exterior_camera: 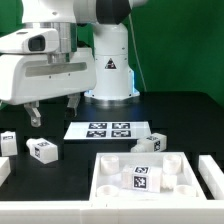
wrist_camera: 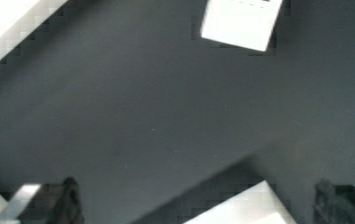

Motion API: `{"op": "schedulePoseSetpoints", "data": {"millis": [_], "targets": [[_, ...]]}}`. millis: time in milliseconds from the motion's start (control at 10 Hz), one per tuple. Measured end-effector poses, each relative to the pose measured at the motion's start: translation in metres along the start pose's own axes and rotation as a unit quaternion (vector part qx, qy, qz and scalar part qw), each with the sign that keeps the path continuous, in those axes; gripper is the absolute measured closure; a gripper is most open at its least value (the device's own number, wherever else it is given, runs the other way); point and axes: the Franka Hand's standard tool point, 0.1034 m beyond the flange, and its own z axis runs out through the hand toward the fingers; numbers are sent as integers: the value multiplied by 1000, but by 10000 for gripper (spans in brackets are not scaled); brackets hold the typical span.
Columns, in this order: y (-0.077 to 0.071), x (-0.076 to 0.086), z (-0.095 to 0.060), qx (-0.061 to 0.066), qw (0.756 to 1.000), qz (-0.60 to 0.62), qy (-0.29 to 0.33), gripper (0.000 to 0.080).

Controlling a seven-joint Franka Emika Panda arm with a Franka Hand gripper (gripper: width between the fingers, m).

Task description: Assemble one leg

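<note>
Hovering end effector [exterior_camera: 51,110] released, empty | chunky white tagged leg [exterior_camera: 42,150] on matte black table [exterior_camera: 188,120]

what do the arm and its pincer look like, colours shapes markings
The arm is glossy white with rounded shells and a black band at one joint near the top. Low on it is a black warning triangle. The pincer has a boxy white body and two slim light grey fingers, which look black in the wrist view.
</note>
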Motion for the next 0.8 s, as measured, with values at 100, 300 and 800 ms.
{"op": "schedulePoseSetpoints", "data": {"millis": [100, 300, 800], "targets": [[0, -10, 7, -1, 998, 60, -1, 150], [2, -23, 19, -3, 992, 125, -6, 150], [-7, -18, 26, 26, 990, 131, -37, 150]]}}
